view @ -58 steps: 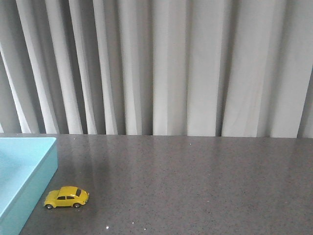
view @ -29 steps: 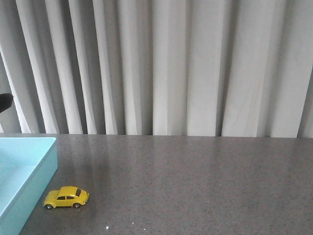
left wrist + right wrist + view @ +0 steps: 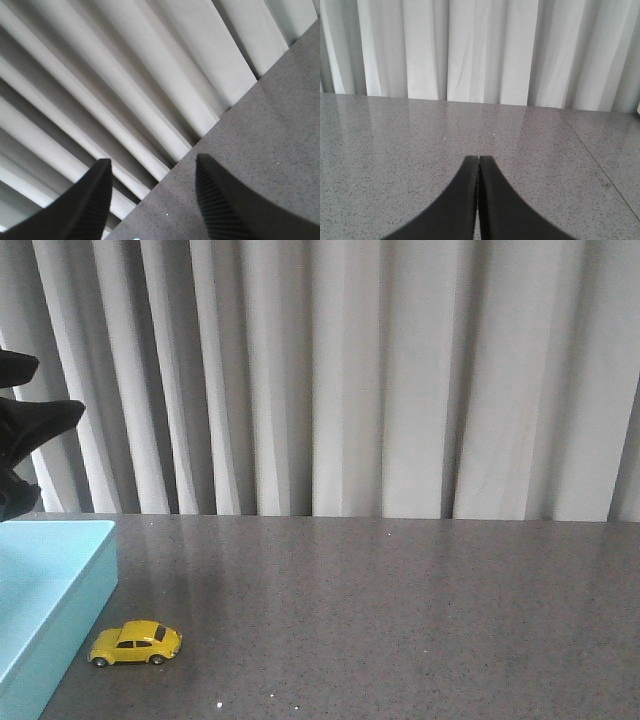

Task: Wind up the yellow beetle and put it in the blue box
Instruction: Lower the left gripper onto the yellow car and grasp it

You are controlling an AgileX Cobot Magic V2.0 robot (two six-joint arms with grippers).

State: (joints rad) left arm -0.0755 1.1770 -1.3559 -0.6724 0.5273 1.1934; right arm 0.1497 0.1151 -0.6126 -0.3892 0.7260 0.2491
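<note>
The yellow beetle [image 3: 135, 642] stands on the grey table near the front left, just right of the blue box [image 3: 55, 585], which fills the left edge. My left gripper [image 3: 28, 405] shows at the far left edge of the front view, high above the box, open and empty; in the left wrist view [image 3: 152, 167] its two dark fingers stand wide apart over the table's back edge and the curtain. My right gripper [image 3: 479, 159] is shut and empty over bare table in the right wrist view; it is out of the front view.
A grey speckled table [image 3: 400, 610] spreads right of the car. A pleated white curtain [image 3: 350, 380] hangs behind the table's back edge.
My left gripper has come into the front view at the far left, further in than half a second ago. The car and box have not moved.
</note>
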